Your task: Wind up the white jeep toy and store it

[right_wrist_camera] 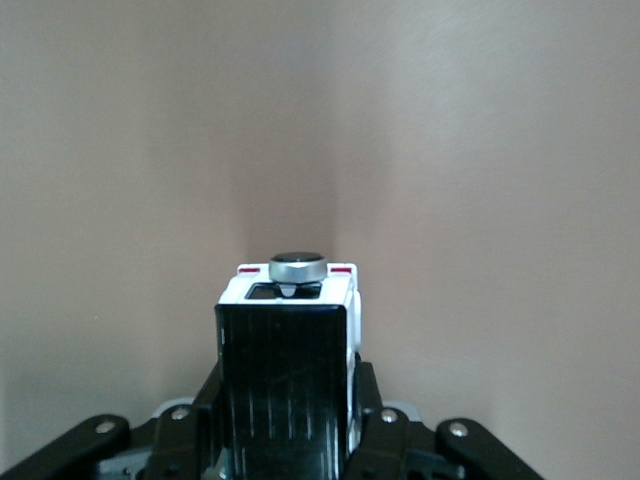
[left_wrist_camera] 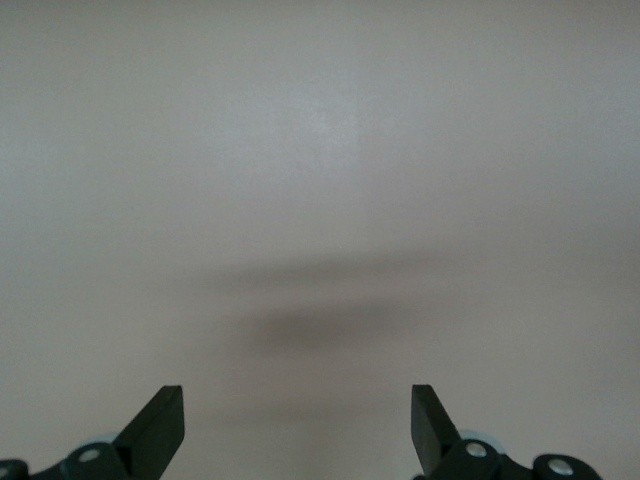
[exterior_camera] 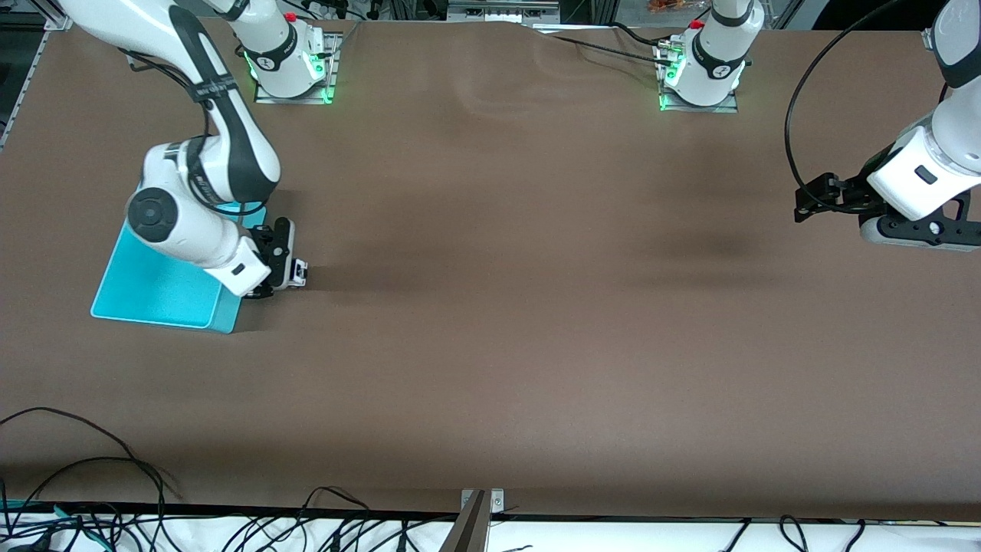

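My right gripper (exterior_camera: 296, 273) is shut on the white jeep toy (exterior_camera: 300, 270), raised over the table right beside the turquoise bin (exterior_camera: 153, 295), on the bin's side toward the left arm's end. In the right wrist view the white jeep toy (right_wrist_camera: 287, 345) fills the space between the fingers (right_wrist_camera: 372, 400); its black roof faces the camera and a round silver-rimmed spare wheel sticks out past it. My left gripper (exterior_camera: 806, 204) waits open and empty over the table at the left arm's end. The left wrist view shows the left gripper (left_wrist_camera: 298, 425) with only bare table between its fingers.
The right arm's elbow and forearm hang over part of the turquoise bin. Loose black cables (exterior_camera: 92, 475) lie along the table edge nearest the front camera, beside a metal bracket (exterior_camera: 481, 502). The brown table cover (exterior_camera: 506, 100) is wrinkled between the two arm bases.
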You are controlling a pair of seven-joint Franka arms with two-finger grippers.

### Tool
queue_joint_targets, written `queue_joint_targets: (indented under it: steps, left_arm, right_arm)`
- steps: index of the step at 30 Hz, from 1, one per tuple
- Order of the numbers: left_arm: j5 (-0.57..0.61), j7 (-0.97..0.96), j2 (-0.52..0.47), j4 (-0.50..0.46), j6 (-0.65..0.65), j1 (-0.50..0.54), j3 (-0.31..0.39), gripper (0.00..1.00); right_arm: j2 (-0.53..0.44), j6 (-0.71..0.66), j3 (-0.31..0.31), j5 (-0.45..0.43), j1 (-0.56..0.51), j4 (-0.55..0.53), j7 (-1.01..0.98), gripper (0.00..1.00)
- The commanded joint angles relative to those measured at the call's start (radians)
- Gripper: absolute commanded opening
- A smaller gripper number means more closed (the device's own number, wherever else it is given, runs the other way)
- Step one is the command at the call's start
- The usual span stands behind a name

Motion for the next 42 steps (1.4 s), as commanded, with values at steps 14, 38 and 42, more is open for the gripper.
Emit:
queue_joint_targets:
  steps: [14,38,42]
  left_arm:
    - [-0.006,-0.006,0.011,0.036,-0.026,0.015,-0.001,1.00]
    - [-0.018,-0.005,0.013,0.044,-0.026,0.033,-0.001,1.00]
    - [-0.017,-0.002,0.013,0.044,-0.026,0.033,-0.001,1.00]
  right_arm:
    - [-0.133,-0.348,-0.188,0.011,-0.020,0.130,-0.088,0.08]
    - [-0.176,0.093,-0.328,0.014,-0.020,-0.339,-0.300,0.08]
    - [-0.144,0.119,-0.329,0.014,-0.023,-0.345,-0.323,0.08]
